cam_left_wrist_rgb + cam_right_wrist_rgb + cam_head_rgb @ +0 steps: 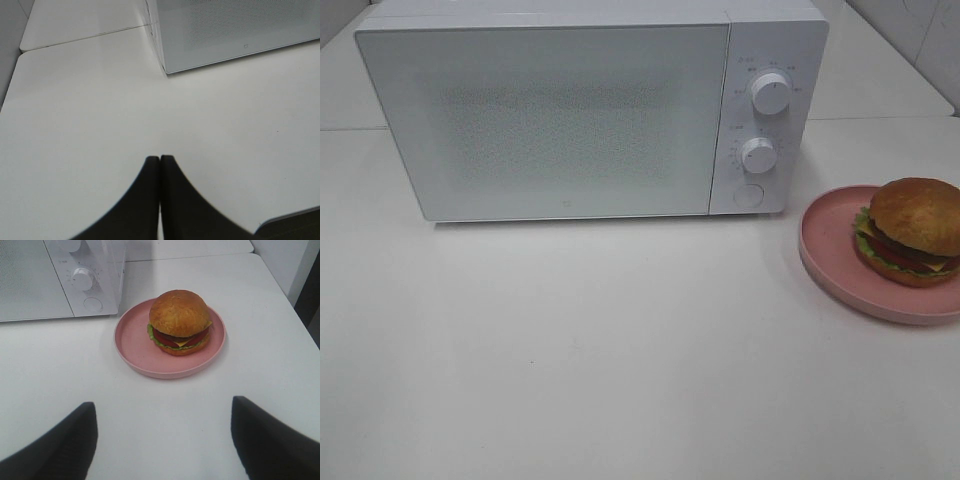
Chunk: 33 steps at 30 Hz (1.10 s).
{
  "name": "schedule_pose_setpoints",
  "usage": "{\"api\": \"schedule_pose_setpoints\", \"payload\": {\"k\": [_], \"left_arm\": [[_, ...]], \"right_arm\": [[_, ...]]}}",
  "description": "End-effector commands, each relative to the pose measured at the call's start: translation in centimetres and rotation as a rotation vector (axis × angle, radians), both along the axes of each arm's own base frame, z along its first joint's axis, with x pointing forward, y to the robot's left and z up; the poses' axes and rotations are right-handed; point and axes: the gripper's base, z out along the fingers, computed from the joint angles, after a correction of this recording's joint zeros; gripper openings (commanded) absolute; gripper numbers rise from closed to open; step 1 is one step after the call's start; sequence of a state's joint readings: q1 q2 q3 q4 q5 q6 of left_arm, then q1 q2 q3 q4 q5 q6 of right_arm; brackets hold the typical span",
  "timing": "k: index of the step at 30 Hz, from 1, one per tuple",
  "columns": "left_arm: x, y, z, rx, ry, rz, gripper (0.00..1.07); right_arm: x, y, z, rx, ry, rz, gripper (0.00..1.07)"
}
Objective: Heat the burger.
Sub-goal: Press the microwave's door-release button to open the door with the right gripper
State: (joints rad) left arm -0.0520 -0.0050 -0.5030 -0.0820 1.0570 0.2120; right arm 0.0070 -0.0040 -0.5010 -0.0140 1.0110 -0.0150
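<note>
The burger (910, 232) (179, 322), with golden bun, lettuce, cheese, tomato and patty, sits on a pink plate (830, 240) (135, 342) on the white table, right of the microwave (570, 110). The microwave door is closed. It also shows in the right wrist view (55, 280) and the left wrist view (235, 30). My left gripper (160, 159) is shut and empty above bare table, short of the microwave's left front corner. My right gripper (162, 412) is open and empty, facing the plate from some distance. Neither gripper shows in the exterior high view.
The microwave has two knobs (771, 92) (758, 155) and a round button (748, 194) on its right panel. A seam between two tabletops (85, 37) runs behind the microwave. The table's right edge (295, 315) lies past the plate.
</note>
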Motion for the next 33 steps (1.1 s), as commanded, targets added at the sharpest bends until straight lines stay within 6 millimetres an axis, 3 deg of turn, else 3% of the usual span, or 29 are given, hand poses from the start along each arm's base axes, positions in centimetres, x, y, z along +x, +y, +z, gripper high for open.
{"api": "schedule_pose_setpoints", "payload": {"k": [1, 9, 13, 19, 20, 22, 25, 29, 30, 33], "left_arm": [[-0.2, 0.0, 0.0, -0.006, -0.031, 0.0, 0.0], [-0.2, 0.0, 0.0, -0.006, -0.031, 0.0, 0.0], [-0.2, 0.0, 0.0, -0.006, -0.031, 0.0, 0.0], [-0.2, 0.0, 0.0, -0.006, -0.031, 0.0, 0.0], [-0.2, 0.0, 0.0, -0.006, -0.031, 0.0, 0.0], [-0.2, 0.0, 0.0, -0.006, -0.031, 0.0, 0.0], [-0.2, 0.0, 0.0, -0.006, -0.031, 0.0, 0.0], [-0.2, 0.0, 0.0, -0.006, -0.031, 0.0, 0.0], [-0.2, 0.0, 0.0, -0.006, -0.031, 0.0, 0.0], [-0.2, 0.0, 0.0, -0.006, -0.031, 0.0, 0.0]], "right_arm": [[-0.3, 0.0, 0.0, -0.017, -0.036, -0.004, 0.71], [-0.3, 0.0, 0.1, -0.017, -0.036, -0.003, 0.71], [0.5, 0.0, 1.1, -0.017, -0.037, -0.002, 0.7], [3.4, 0.0, 2.2, -0.016, 0.008, 0.001, 0.69], [5.2, 0.0, 2.4, -0.015, 0.037, 0.002, 0.69], [6.3, 0.0, 2.5, -0.016, 0.042, 0.003, 0.69], [6.7, 0.0, 2.5, -0.016, 0.038, 0.003, 0.69], [8.8, 0.0, 2.6, -0.015, 0.04, 0.005, 0.69], [10.1, 0.0, 2.6, -0.015, 0.031, 0.006, 0.69], [10.6, 0.0, 2.6, -0.015, 0.03, 0.006, 0.69]]}}
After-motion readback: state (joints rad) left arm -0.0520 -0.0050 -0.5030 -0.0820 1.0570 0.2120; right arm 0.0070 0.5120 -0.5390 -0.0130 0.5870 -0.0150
